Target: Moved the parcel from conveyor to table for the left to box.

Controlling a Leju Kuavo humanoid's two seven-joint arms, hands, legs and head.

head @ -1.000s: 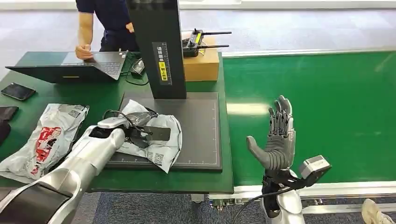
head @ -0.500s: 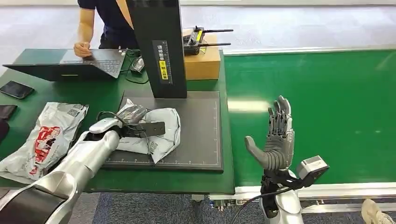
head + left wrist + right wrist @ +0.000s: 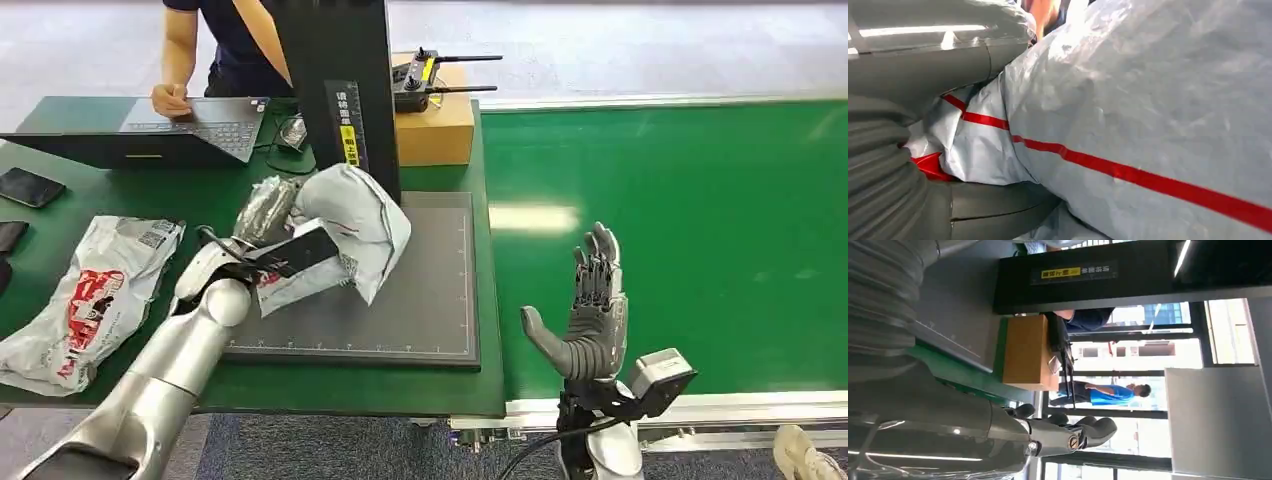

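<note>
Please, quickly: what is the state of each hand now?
Left hand: holding the grey parcel above the dark mat.
Right hand: open, holding nothing.

Grey-white parcel [image 3: 345, 215] with a red stripe; green table [image 3: 120, 205] and green conveyor [image 3: 700, 220]; dark grey mat [image 3: 420, 300] with fine white ruler marks along its edges; tan box [image 3: 435, 135]; black post [image 3: 340, 80] bearing a yellow label.

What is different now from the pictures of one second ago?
The left hand, holding the grey parcel, has lifted it off the black mat and tilted it up toward the black post. The right hand stays open over the conveyor; the other parcel has not moved.
</note>
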